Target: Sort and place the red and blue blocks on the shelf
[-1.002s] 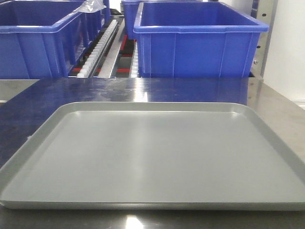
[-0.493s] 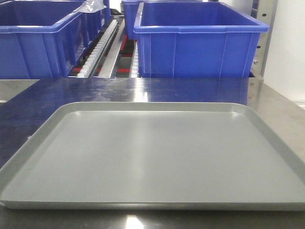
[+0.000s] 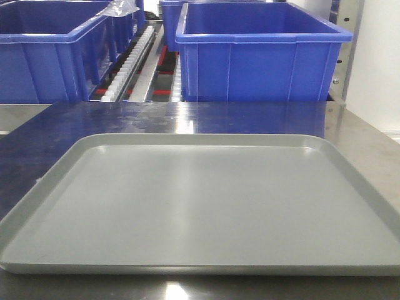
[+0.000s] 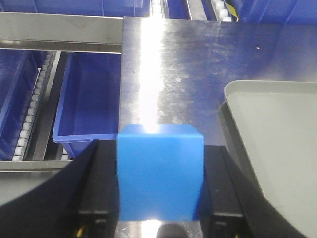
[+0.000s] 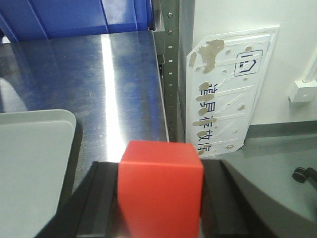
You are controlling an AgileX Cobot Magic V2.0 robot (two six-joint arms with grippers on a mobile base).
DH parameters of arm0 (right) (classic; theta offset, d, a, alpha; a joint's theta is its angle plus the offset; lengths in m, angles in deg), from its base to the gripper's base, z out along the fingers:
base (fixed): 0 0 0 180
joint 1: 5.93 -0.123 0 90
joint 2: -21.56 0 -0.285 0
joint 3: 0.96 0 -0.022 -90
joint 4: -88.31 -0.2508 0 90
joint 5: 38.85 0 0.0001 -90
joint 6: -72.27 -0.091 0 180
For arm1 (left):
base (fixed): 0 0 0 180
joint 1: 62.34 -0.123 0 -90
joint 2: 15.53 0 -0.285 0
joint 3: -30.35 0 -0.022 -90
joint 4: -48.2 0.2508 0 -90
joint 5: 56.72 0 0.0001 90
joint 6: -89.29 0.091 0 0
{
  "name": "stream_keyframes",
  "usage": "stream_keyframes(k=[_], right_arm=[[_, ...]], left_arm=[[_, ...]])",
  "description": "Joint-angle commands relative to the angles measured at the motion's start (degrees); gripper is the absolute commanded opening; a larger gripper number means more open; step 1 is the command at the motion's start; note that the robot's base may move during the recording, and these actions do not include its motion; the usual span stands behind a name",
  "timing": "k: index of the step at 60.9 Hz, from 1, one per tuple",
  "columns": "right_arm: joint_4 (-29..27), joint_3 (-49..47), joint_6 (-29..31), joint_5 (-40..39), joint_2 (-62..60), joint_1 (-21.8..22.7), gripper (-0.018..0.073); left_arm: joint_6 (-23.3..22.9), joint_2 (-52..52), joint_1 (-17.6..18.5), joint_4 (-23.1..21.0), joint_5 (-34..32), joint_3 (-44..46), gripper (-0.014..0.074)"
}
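Basically nothing is changing in the front view over the last second: the grey tray is sitting bare on the desk in the same pose, and no arm is showing there. Judging from that one view, both arms are pausing rather than travelling.

Nearest, in the left wrist view, the left gripper is pinching the blue block. Its fingers are pressing on the block's two side faces, and the block is sitting upright. It is hanging over the strip of desk between the desk's left edge and the tray's left rim.

In the right wrist view, the right gripper is pinching the red block the same way, fingers squeezing both sides. The block is hovering about the desk's right edge, right of the tray's corner; how high, cannot tell.

Farther back, dark-blue bins are standing on the shelf past the desk's far edge, with white roller tracks running between them.

For the task, pick-up is looking done for both cubes, and neither is resting on the shelf yet. Next is likely carrying them forward over the far edge, which is needing clearance past the bin walls.
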Motion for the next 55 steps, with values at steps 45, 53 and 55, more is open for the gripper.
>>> stream_keyframes(k=[45,53,55], right_arm=[[0.3,-1.6,0.1,-4.5,0.2,0.4,0.0049],[0.3,-1.6,0.1,-4.5,0.2,0.4,0.0049],[0.3,-1.6,0.1,-4.5,0.2,0.4,0.0049]], left_arm=[[-0.4,-0.2,0.0,0.6,-4.8,1.7,0.0126],[-0.4,-0.2,0.0,0.6,-4.8,1.7,0.0126],[-0.4,-0.2,0.0,0.6,-4.8,1.7,0.0126]])
